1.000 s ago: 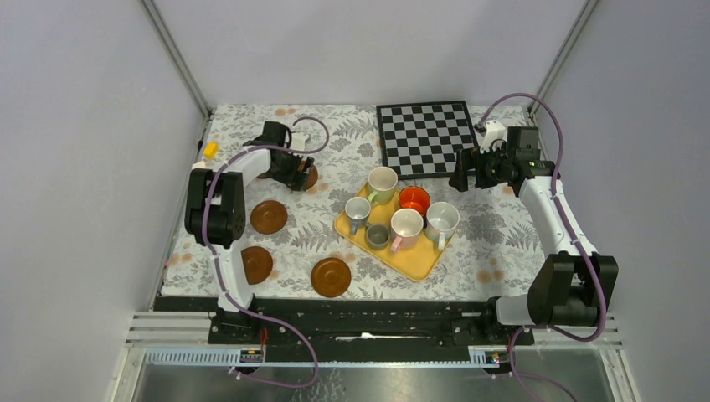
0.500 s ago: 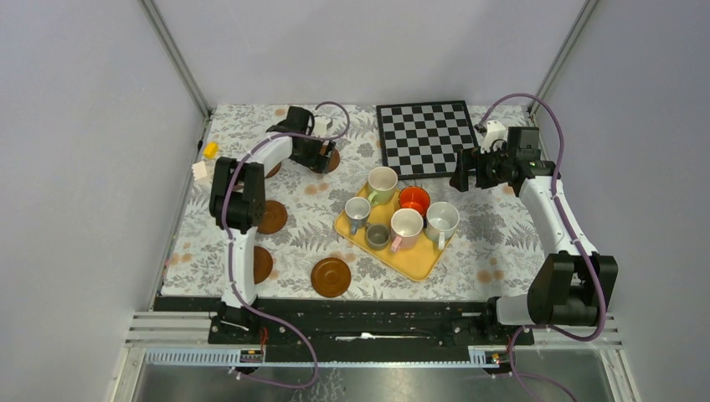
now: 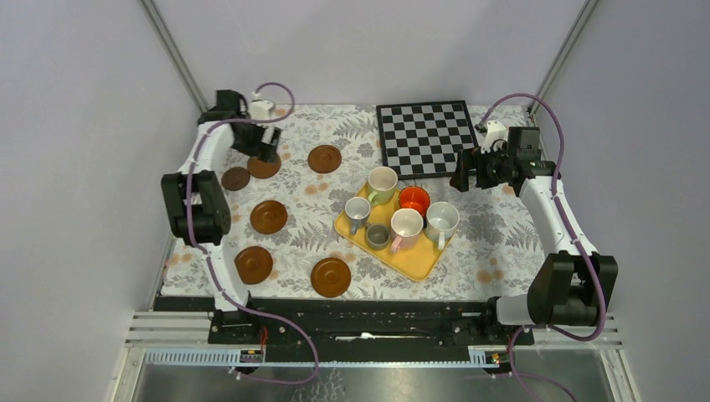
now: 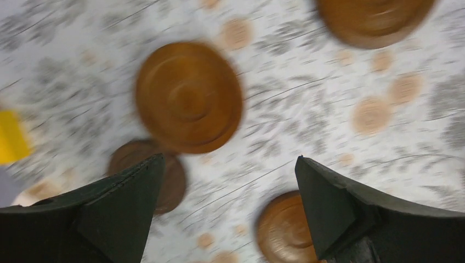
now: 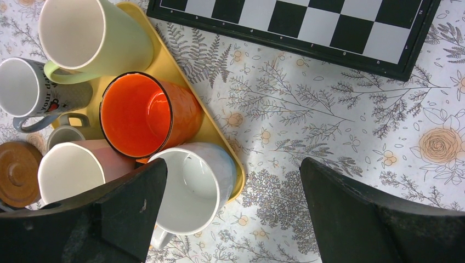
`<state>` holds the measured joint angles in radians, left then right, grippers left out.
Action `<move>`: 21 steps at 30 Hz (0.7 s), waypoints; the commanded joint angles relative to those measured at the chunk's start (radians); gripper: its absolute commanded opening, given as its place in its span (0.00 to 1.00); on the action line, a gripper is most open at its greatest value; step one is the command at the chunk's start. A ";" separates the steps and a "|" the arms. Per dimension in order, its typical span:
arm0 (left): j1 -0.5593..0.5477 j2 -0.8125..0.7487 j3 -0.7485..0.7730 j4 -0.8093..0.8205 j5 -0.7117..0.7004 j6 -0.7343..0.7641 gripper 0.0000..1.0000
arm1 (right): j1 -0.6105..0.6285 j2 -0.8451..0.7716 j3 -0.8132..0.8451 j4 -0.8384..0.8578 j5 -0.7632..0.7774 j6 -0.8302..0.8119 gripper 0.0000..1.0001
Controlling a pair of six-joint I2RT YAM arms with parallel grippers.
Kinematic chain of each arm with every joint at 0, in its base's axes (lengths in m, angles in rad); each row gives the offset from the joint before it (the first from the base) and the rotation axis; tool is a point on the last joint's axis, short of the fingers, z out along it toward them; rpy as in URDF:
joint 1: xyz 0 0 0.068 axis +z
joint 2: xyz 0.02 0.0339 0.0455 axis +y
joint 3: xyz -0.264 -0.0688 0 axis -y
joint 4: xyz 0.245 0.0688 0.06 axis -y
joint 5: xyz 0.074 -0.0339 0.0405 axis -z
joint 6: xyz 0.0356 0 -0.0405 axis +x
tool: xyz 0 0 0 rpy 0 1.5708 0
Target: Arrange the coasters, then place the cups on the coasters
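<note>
Six dark-brown coasters lie on the left half of the table: one at the back (image 3: 324,158), two near the far left (image 3: 235,178) (image 3: 266,170), and a further three (image 3: 269,216) (image 3: 253,264) (image 3: 331,276) nearer the front. My left gripper (image 3: 264,151) (image 4: 230,164) hangs open and empty over the far-left pair; its view is blurred and shows a coaster (image 4: 189,96) ahead. The cups stand on the yellow tray (image 3: 419,261): pale green (image 3: 383,184), orange (image 3: 414,199), white (image 3: 441,222), pink (image 3: 406,228), blue-grey (image 3: 357,211), grey-brown (image 3: 378,235). My right gripper (image 3: 459,172) (image 5: 233,170) is open above the bare cloth just right of the tray.
A chessboard (image 3: 425,138) (image 5: 307,22) lies at the back, right of centre, behind the tray (image 5: 170,66). A small yellow block (image 4: 11,137) sits at the left edge near the wall. Grey walls and frame posts close in both back corners.
My left gripper carried a coaster toward the back, opened and left it there, then swung left to the far-left corner. The right arm has not moved.
</note>
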<state>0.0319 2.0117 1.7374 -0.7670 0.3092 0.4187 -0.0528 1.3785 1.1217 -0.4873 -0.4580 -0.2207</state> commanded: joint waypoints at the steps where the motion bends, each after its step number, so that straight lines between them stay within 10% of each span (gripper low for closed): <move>1: 0.083 -0.003 0.017 -0.065 0.002 0.167 0.99 | -0.004 0.005 0.000 0.008 -0.016 -0.014 0.98; 21: 0.196 0.197 0.133 -0.048 0.111 0.447 0.94 | -0.004 0.010 -0.005 0.007 -0.004 -0.023 0.98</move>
<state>0.2173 2.1883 1.7920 -0.8223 0.3630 0.7914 -0.0528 1.3792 1.1168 -0.4877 -0.4572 -0.2310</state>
